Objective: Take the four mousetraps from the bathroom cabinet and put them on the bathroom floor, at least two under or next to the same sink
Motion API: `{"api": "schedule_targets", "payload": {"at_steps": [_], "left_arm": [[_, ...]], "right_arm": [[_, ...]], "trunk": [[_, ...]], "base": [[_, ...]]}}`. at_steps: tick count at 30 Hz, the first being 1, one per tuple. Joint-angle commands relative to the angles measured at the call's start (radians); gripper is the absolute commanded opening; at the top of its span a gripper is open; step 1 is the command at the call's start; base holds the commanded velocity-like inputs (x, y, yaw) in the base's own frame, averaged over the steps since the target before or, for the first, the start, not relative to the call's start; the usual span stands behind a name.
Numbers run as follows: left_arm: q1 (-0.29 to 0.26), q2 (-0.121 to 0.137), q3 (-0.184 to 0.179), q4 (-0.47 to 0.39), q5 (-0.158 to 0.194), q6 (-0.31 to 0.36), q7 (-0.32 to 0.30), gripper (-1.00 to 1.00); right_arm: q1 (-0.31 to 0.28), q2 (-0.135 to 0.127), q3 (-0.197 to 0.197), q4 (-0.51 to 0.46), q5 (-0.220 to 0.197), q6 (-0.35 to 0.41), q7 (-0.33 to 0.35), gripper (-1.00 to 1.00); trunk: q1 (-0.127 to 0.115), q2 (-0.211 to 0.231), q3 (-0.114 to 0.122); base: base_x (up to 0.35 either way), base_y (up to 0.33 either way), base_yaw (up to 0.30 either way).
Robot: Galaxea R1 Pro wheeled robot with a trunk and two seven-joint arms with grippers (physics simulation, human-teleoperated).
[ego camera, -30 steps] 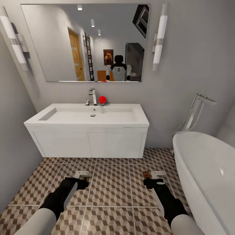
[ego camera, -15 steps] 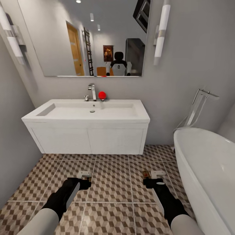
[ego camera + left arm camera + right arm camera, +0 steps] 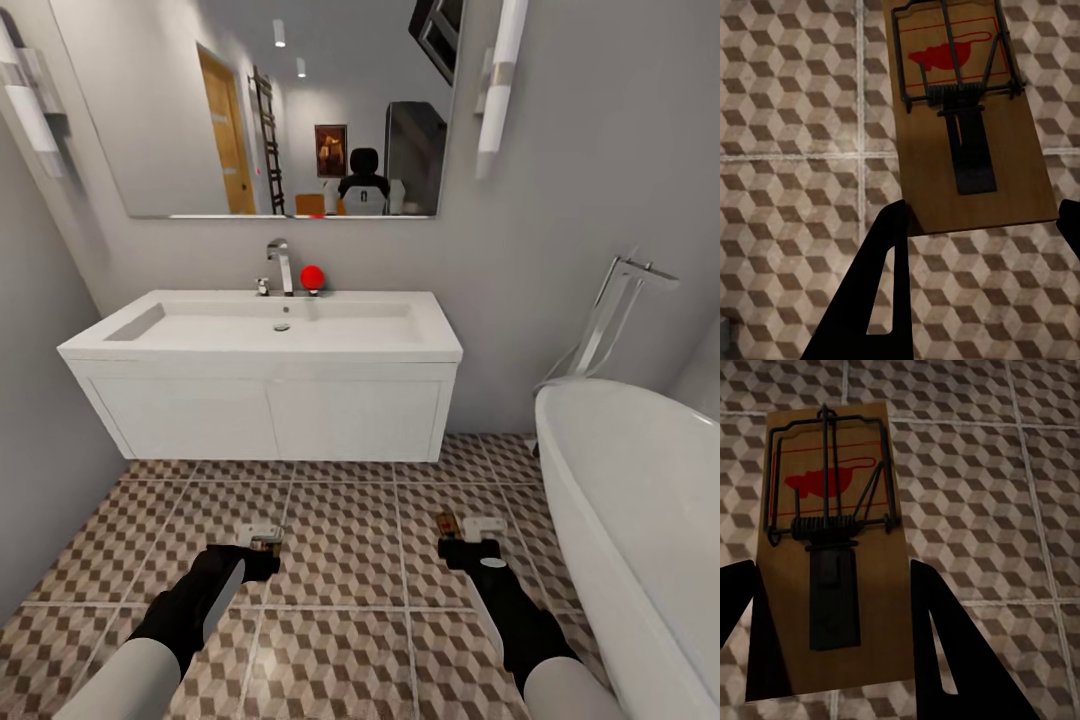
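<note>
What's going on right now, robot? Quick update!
Left gripper shut on a mousetrap; right gripper shut on another mousetrap. Both held above the bathroom floor, facing the sink. Nothing in the way.

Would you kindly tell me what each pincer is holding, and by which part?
Each holds a mousetrap by the plain end of its board: left pincer grips one mousetrap, right pincer the other mousetrap.

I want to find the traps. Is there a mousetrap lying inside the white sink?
No, the sink basin shows just its drain, and the two mousetraps sit between the robot's fingers above the bathroom floor.
</note>
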Motion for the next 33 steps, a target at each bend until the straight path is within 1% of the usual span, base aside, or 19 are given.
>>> {"api": "schedule_targets", "payload": {"at_steps": [1,6,11,14,17,18,21,24,27,33], "left_arm": [[0.000,0.001,-0.003,-0.001,0.009,0.004,0.009,-1.00],[0.000,0.001,-0.004,-0.003,0.008,0.002,0.008,-1.00],[0.000,0.003,-0.004,-0.008,0.003,-0.006,0.008,-1.00],[0.000,0.006,-0.004,-0.009,0.001,-0.049,0.008,-1.00],[0.000,0.008,-0.004,-0.009,0.000,-0.107,0.009,-1.00],[0.000,0.009,-0.004,-0.009,0.000,-0.115,0.009,-1.00],[0.000,0.019,-0.004,-0.009,0.000,-0.158,0.010,-1.00],[0.000,0.035,-0.004,-0.003,0.000,-0.229,0.010,-1.00],[0.000,0.040,-0.004,0.003,0.000,-0.279,0.010,-1.00],[0.000,0.042,-0.005,0.005,0.000,-0.305,0.010,-1.00]], "right_arm": [[0.000,0.001,-0.002,-0.002,0.008,0.003,-0.003,-1.00],[0.000,0.002,-0.002,-0.002,0.009,-0.023,-0.003,-1.00],[0.000,0.002,-0.001,-0.002,0.009,-0.028,-0.003,-1.00],[0.000,0.002,-0.001,-0.002,0.010,-0.029,-0.003,-1.00],[0.000,0.002,0.000,-0.002,0.011,-0.030,-0.003,-1.00],[0.000,0.002,0.000,-0.002,0.011,-0.030,-0.003,-1.00],[0.000,0.002,0.000,-0.002,0.011,-0.030,-0.003,-1.00],[0.000,0.002,0.001,-0.002,0.011,-0.030,-0.003,-1.00],[0.000,0.002,0.001,-0.002,0.011,-0.030,-0.003,-1.00],[0.000,0.001,0.001,-0.002,0.011,-0.031,-0.003,-1.00]], "trunk": [[0.004,-0.008,-0.006],[0.023,-0.043,-0.029],[0.042,-0.078,-0.053],[0.054,-0.099,-0.067],[0.065,-0.120,-0.081],[0.069,-0.127,-0.086],[0.080,-0.148,-0.100],[0.092,-0.169,-0.114],[0.103,-0.190,-0.129],[0.126,-0.232,-0.157]], "base": [[0.000,0.000,0.000],[0.000,0.000,0.000],[0.000,0.000,0.000],[0.000,0.000,0.000],[0.000,0.000,0.000],[0.000,0.000,0.000],[0.000,0.000,0.000],[0.000,0.000,0.000],[0.000,0.000,0.000],[0.000,0.000,0.000]]}}
